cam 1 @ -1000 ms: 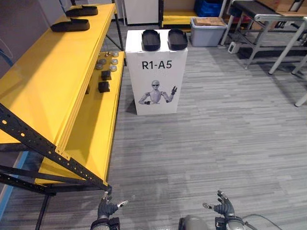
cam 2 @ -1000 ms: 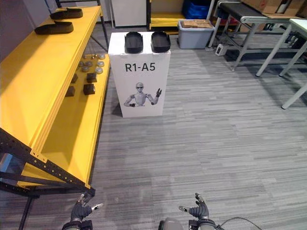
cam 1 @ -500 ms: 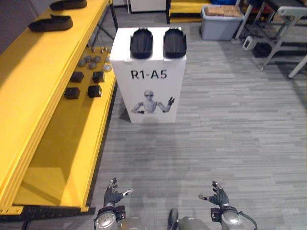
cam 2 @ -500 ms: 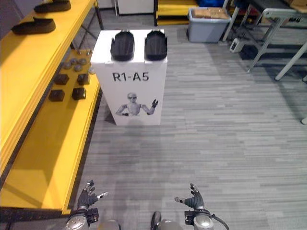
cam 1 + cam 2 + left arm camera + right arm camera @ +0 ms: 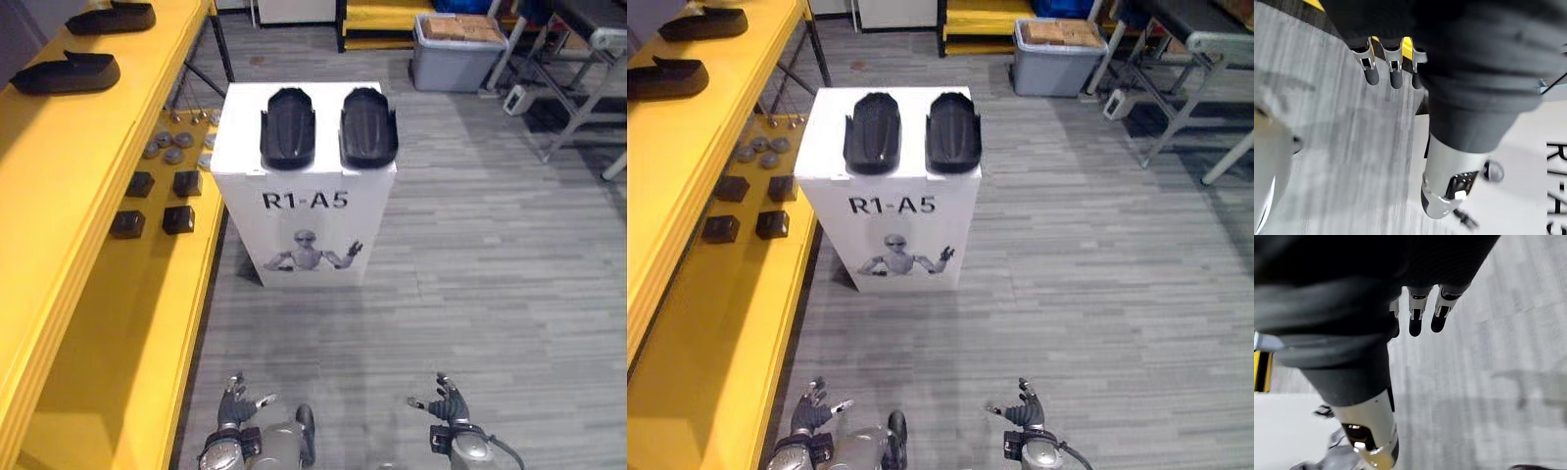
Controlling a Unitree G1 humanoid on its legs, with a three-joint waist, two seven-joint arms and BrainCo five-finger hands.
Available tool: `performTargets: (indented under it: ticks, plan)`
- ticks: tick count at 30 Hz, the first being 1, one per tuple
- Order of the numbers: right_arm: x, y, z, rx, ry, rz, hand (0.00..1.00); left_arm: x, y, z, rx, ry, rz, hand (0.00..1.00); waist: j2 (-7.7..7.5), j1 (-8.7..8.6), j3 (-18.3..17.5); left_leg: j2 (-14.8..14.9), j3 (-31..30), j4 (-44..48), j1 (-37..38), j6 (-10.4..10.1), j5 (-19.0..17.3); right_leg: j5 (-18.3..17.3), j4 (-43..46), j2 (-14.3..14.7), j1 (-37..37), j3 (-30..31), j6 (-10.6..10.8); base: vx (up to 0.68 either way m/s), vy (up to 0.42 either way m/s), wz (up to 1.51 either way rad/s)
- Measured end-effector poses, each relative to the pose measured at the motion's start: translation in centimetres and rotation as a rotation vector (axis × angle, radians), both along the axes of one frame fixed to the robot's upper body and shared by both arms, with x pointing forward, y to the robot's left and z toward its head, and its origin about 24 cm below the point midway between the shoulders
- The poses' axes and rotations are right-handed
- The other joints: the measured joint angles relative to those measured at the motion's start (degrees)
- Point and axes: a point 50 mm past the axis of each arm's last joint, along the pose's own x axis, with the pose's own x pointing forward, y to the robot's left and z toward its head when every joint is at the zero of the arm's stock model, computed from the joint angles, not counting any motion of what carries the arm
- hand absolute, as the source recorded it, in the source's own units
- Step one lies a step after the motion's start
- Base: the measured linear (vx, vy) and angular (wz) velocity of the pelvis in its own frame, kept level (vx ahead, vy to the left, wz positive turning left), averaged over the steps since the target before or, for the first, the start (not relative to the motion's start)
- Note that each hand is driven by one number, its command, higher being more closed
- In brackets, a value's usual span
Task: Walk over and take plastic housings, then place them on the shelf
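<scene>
Nearest, the left hand (image 5: 235, 401) and the right hand (image 5: 447, 403) hung low over the grey plank floor (image 5: 470, 294), well apart. Each had its fingers straight and spread and its thumb out, holding nothing. Ahead of them stood a white box (image 5: 306, 240) with a robot picture on its front. On its top surface two black plastic housings lay side by side, close but not touching, their long sides pointing away: the left housing (image 5: 287, 127) and the right housing (image 5: 368, 125). Along the robot's left ran a yellow shelf (image 5: 59, 215). Its lower board (image 5: 127, 333) carried four small black blocks (image 5: 177, 218) set in a square and, just beyond them, a cluster of grey discs (image 5: 167, 149). On the upper board lay a nearer shelf housing (image 5: 67, 72) and a farther shelf housing (image 5: 111, 17), both black. Past the box a grey open bin (image 5: 458, 54) stood on the floor, with metal table legs (image 5: 573, 108) to its right.
</scene>
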Motion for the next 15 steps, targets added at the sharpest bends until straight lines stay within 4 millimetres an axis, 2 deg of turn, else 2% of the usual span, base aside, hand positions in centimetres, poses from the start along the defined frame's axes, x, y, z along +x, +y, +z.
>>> performTargets:
  ticks: [2,4,6,7,8,9,10,11,12,13,14,15]
  plan:
    - [-0.4,0.5,-0.2,0.009,0.012,0.016,0.0,0.4,0.3,0.2,0.013,-0.012,0.0,0.0,0.11,-0.13,-0.05,-0.12,-1.64,-2.08,5.19,0.1,-1.49,-0.48,2.96,-0.46,-5.04,-0.65,-1.31,0.49,0.013,0.5]
    - [-0.6,0.8,-0.2,0.019,0.01,0.017,0.0,0.9,0.2,0.5,0.006,-0.03,0.002,0.0,0.2,-0.94,-0.09,0.25,-3.87,-4.71,9.11,-0.43,-2.15,-0.9,-2.07,-0.43,-9.52,-2.3,-1.94,0.53,-0.052,0.56]
    - [-0.7,0.9,-0.4,0.027,0.016,0.021,0.0,1.2,0.0,0.6,-0.01,-0.041,0.009,0.0,0.72,-1.94,0.02,2.08,-6.03,-7.18,13.15,-0.71,-2.44,-0.95,-19.69,2.13,-11.67,-3.05,-2.53,0.48,-0.126,0.58]
    - [-0.8,0.9,-0.4,0.028,0.02,0.02,0.0,1.1,0.0,0.6,-0.009,-0.041,0.01,0.0,0.83,-2.26,-0.11,2.45,-6.7,-7.21,13.57,-1.41,-2.84,-0.01,-25.77,3.09,-11.47,-2.63,-3.35,0.48,-0.167,0.56]
    - [-1.2,0.8,-0.6,0.027,0.03,0.015,0.0,1.0,0.2,0.6,-0.003,-0.04,0.011,0.0,0.22,-2.73,-0.66,2.9,-7.41,-7.17,14.16,-3.09,-3.85,3.81,-34.92,4.47,-10.75,-0.88,-5.28,0.51,-0.213,0.69]
    - [-1.9,0.5,-0.9,0.022,0.055,0.009,0.0,0.9,0.0,0.3,-0.009,-0.027,0.009,0.0,0.66,-2.85,-0.95,3.85,-8.79,-7.02,15.63,-5.87,-5.78,10.88,-36.42,5.57,-9.82,-0.33,-8.45,0.52,-0.216,0.49]
    - [-2.1,0.4,-1.1,0.021,0.076,0.007,0.0,0.8,-0.4,0.2,-0.024,-0.021,0.012,0.0,1.83,-2.17,-1.64,5.52,-8.7,-6.43,15.9,-6.45,-5.68,10.84,-36.28,6.63,-9.6,-0.96,-8.95,0.51,-0.228,0.3]
    - [-2.0,0.4,-1.0,0.02,0.068,0.007,0.0,0.8,-0.8,0.1,-0.035,-0.021,0.015,0.0,2.59,-1.96,-2.11,6.46,-8.49,-4.25,14.83,-7.12,-5.28,10.54,-36.75,7.15,-8.92,-1.99,-9.4,0.47,-0.211,0.18]
    - [-1.7,0.4,-0.9,0.02,0.057,0.004,0.0,0.8,-1.2,0.1,-0.05,-0.023,0.016,0.0,3.11,-2.35,-2.14,7.35,-8.26,1.64,12.48,-8.25,-4.32,10.03,-38.33,7.29,-6.83,-3.5,-10.01,0.52,-0.265,0.42]
    - [-1.7,0.5,-0.8,0.027,0.051,0.004,0.0,1.0,-1.5,0.2,-0.061,-0.033,0.016,0.0,3.37,-2.7,-2.03,8.13,-7.69,8.62,10.04,-8.77,-3.02,9.96,-40.41,7.7,-4.26,-4.28,-10.13,0.47,-0.242,0.51]
    - [-1.5,1.0,-0.6,0.039,0.033,0.007,0.0,1.3,-1.8,0.4,-0.07,-0.048,0.017,0.0,3.24,-2.45,-1.95,10.28,-5.77,19.51,5.62,-9.47,-0.13,9.78,-43.92,8.11,0.0,-4.64,-10.52,0.35,-0.182,0.3]
    - [-1.3,1.2,-0.5,0.045,0.022,0.009,0.0,1.3,-1.9,0.5,-0.075,-0.052,0.019,0.0,3.28,-1.89,-2.09,12.07,-3.35,24.29,3.51,-9.39,-1.29,9.78,-46.05,8.46,2.67,-4.62,-10.64,0.31,-0.115,0.07]
